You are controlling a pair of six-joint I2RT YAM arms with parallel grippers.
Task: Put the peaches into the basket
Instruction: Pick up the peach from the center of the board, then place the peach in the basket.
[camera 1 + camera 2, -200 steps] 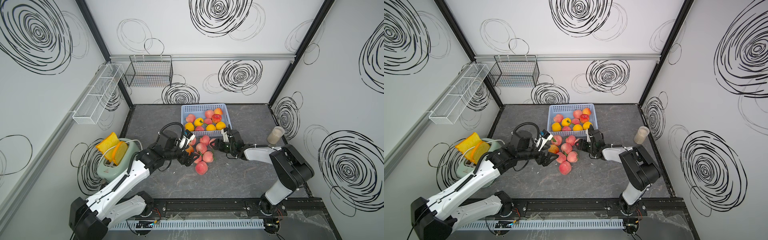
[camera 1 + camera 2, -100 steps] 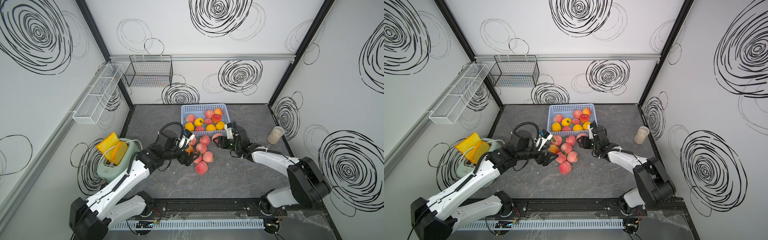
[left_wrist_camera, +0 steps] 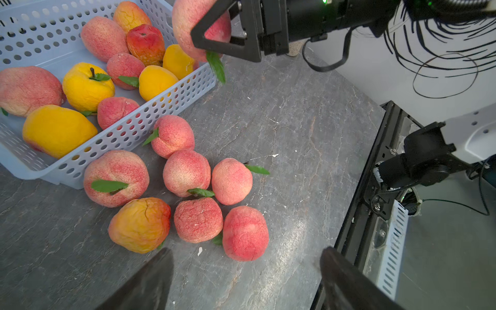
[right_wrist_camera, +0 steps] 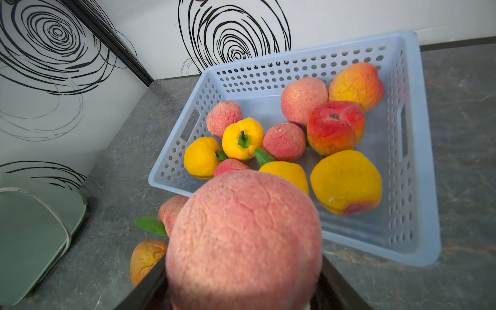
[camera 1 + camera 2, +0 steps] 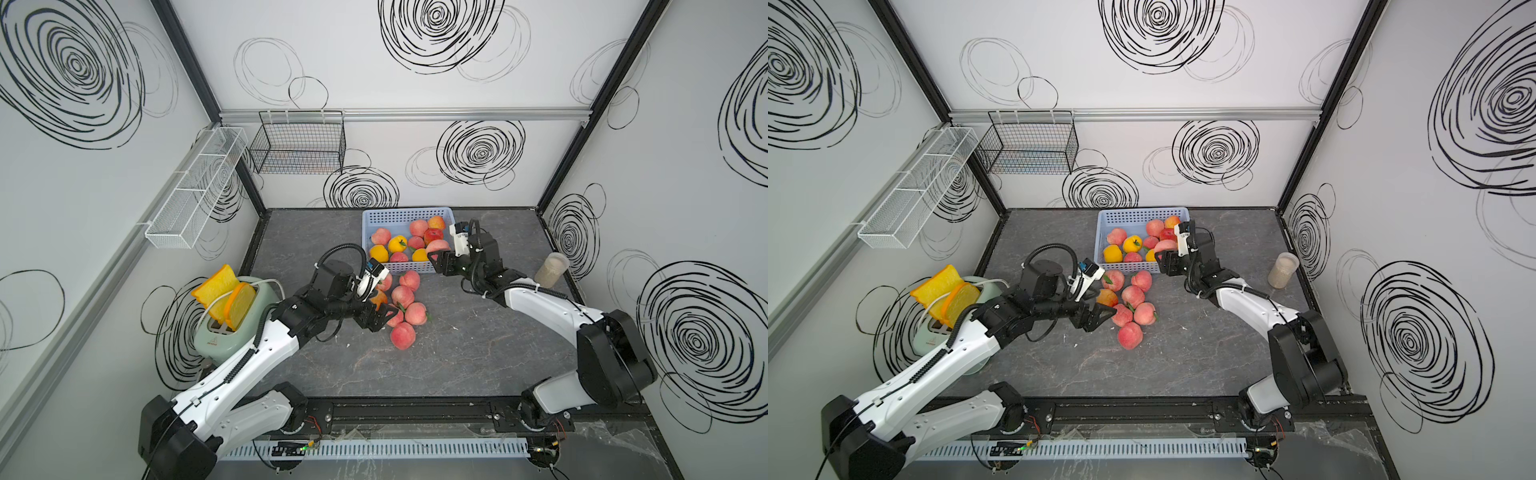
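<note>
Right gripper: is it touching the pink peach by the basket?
Touching. The left wrist view shows a black finger of the right gripper lying against the pink peach, no gap.

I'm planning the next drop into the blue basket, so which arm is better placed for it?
Right. The right gripper grips a pink peach at the edge of the basket, probably one short move from release. The left gripper hangs open and empty above the loose peaches.

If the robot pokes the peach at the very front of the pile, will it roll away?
Probably a little: the front peach is round and sits on flat, bare table, with nothing in front to stop it. Its skin looks rough and matte, so it likely grips well.
</note>
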